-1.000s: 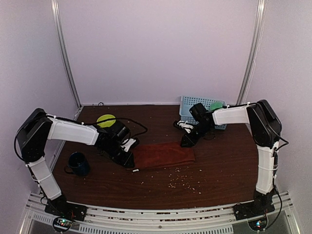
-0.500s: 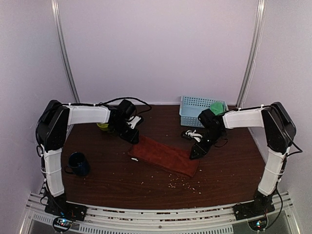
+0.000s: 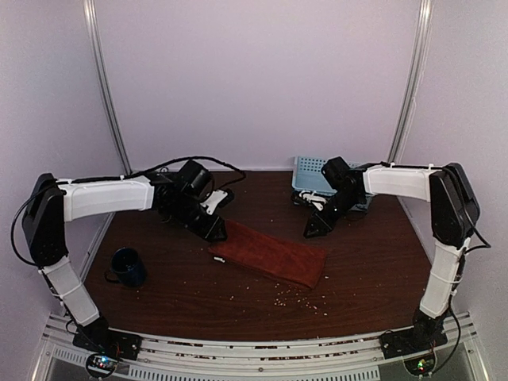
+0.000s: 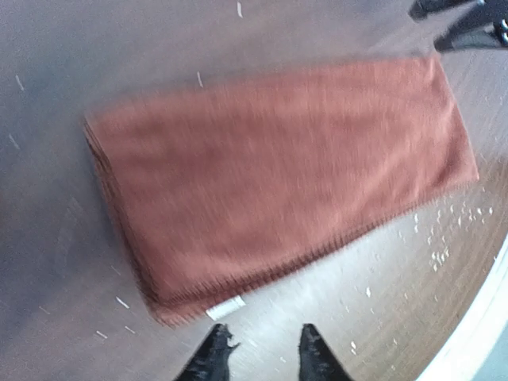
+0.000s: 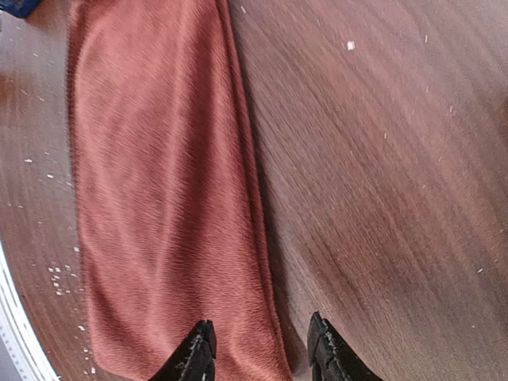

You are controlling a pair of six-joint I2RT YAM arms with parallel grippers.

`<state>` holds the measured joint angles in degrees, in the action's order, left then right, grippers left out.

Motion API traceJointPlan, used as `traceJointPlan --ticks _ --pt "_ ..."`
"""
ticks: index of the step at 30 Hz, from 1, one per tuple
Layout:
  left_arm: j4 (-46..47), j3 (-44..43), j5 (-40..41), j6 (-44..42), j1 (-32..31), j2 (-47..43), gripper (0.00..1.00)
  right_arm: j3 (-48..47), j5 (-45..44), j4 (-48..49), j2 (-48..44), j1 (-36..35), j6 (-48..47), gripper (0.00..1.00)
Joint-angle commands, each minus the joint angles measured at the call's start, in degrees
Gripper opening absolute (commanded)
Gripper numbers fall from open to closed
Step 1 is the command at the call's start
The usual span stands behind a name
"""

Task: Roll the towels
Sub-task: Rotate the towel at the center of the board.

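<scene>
One of the towels, rust red, lies flat on the dark wooden table as a long folded strip, slanting from back left to front right. My left gripper hovers at its left end. In the left wrist view the towel shows a small white label at its near corner, and the left gripper is open and empty over bare table just short of that corner. My right gripper hangs behind the towel's right end. In the right wrist view the gripper is open, straddling the long edge of the towel.
A light-blue basket stands at the back right, partly hidden by the right arm. A dark blue mug sits at the front left. Pale crumbs are scattered in front of the towel.
The towel went from lying straight to slanted a second ago and has since stayed put. The left gripper rose and moved back at its left end. The right gripper rose a little.
</scene>
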<state>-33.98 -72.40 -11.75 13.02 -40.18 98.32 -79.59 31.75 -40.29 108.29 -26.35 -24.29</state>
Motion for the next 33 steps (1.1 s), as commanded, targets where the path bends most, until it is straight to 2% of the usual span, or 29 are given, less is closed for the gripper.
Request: traceJointPlan --ticks 1,7,12,18,22,24,26,30,31,32,33 --pt "3.17 6.55 -4.38 2.65 0.44 -0.81 0.27 0.07 -3.4 0.32 2.32 0.42 -1.52 0.42" --pt "5.79 7.95 -4.65 2.21 0.45 2.58 0.18 4.17 -5.0 -0.11 2.8 0.5 -3.02 0.42" --pt "6.47 5.05 -4.82 0.83 0.69 9.2 0.17 7.74 -4.3 -1.47 2.14 0.57 -3.53 0.42" --pt "7.4 -5.71 -3.32 -0.97 3.85 18.33 0.17 12.4 1.93 -4.84 0.42 0.15 -3.56 0.41" --pt "6.39 -17.68 -3.01 -2.74 7.58 25.29 0.17 15.65 12.03 -9.1 -1.46 -2.58 -6.27 0.44" --pt "4.36 -24.83 -3.01 -3.95 8.81 28.31 0.19 15.28 18.84 -13.64 -1.58 -5.02 -10.33 0.47" --pt "1.82 -28.09 -1.56 -4.56 8.99 29.19 0.25 13.17 23.01 -19.0 -0.26 -6.32 -14.6 0.49" --pt "0.44 -23.28 2.13 -4.5 8.96 22.49 0.38 10.38 25.06 -25.46 0.37 -4.45 -20.49 0.52" --pt "1.43 -20.13 1.98 -4.62 8.69 18.95 0.41 10.55 25.1 -25.19 -0.41 -3.36 -20.59 0.61" --pt "3.86 -16.23 1.89 -5.23 8.0 14.66 0.44 10.92 24.38 -24.09 -1.58 -2.11 -19.8 0.95" --pt "6.62 -12.42 2.81 -6.15 6.7 9.85 0.47 11.11 23.51 -23.07 -3.03 -0.87 -19.44 0.99"
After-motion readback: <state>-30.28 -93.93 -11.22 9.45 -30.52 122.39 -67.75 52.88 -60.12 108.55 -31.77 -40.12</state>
